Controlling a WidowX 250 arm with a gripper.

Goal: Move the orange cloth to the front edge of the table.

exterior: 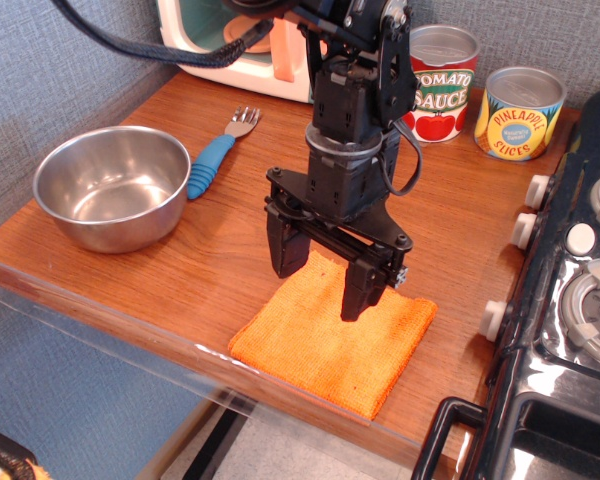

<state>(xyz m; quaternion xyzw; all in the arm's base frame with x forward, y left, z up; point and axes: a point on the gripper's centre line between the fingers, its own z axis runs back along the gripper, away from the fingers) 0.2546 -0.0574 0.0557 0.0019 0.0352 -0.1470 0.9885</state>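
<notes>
The gripper [322, 287] (jaws spread wide, holding nothing) hangs over the orange cloth [332, 338].

A steel bowl [112, 186] sits at the left, empty and shiny inside. Just to its right lies a fork with a blue handle [217, 154], its metal tines pointing toward the far side. At the far right stand 2 upright cans close together: a tomato sauce can [439, 84] and, to its right, a yellow pineapple slices can [519, 112]. A black toy stove [565, 300] with white knobs fills the right side. A white and teal appliance [236, 42] stands at the far left.
</notes>
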